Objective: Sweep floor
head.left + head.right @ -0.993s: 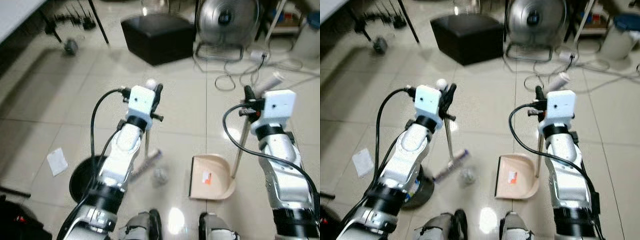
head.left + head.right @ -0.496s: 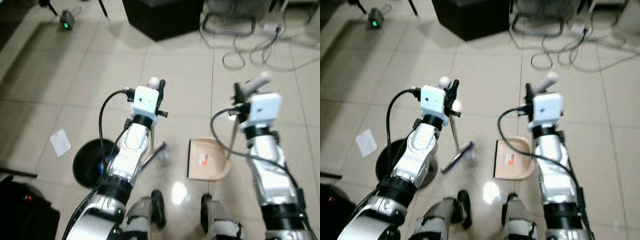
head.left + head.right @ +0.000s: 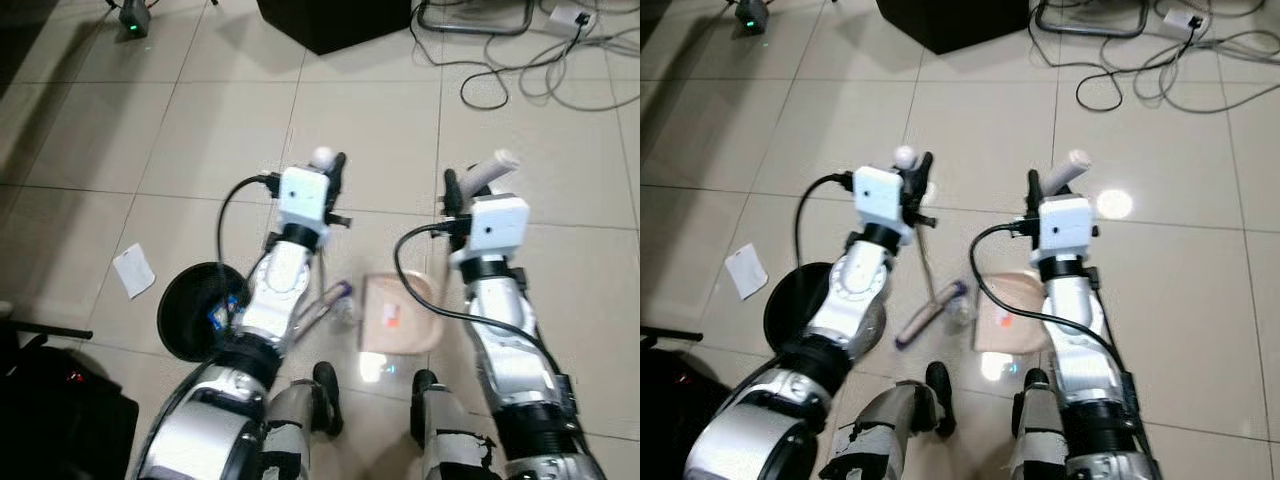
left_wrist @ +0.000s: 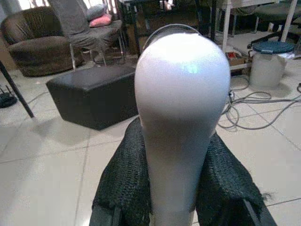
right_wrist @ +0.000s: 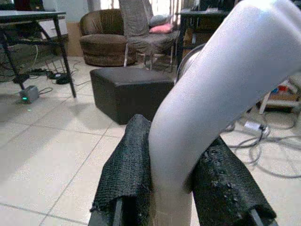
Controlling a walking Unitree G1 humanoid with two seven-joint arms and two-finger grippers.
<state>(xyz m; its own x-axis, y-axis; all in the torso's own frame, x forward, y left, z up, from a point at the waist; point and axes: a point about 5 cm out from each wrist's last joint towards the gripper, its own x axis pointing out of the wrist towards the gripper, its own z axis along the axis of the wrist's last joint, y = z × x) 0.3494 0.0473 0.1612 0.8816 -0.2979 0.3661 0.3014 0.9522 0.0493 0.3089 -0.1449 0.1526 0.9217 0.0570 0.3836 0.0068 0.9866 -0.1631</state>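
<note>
Floor: pale glossy tiles [image 3: 200, 130] under me, with a tangle of cables [image 3: 520, 70] lying well ahead of my right gripper.
Left gripper: my left gripper [image 3: 335, 170] is closed round the white handle of the broom [image 3: 923, 250], its rounded tip poking up past my black fingers [image 4: 124, 188].
Broom head: the purple-edged brush head [image 3: 930, 312] rests on the tiles below and behind my left gripper, close to my feet, slanted toward the dustpan.
Right gripper: my right gripper [image 3: 455, 190] is clamped on the bent white handle of the dustpan [image 3: 400, 312], the padded fingers [image 5: 127, 179] pressing it from both sides.
Dustpan: the beige pan lies flat on the floor below my right gripper, just beside the brush head, with a small orange mark on it.
Debris: a small crumpled, clear-looking bit [image 3: 345, 312] sits between brush head and pan, touching or nearly touching both.
Left of my left arm: a round black bin [image 3: 190, 320] on the floor, and a scrap of white paper [image 3: 133, 270] further out.
Ahead: a black ottoman [image 5: 129, 89] and a brown sofa [image 5: 101, 37] beyond it.
</note>
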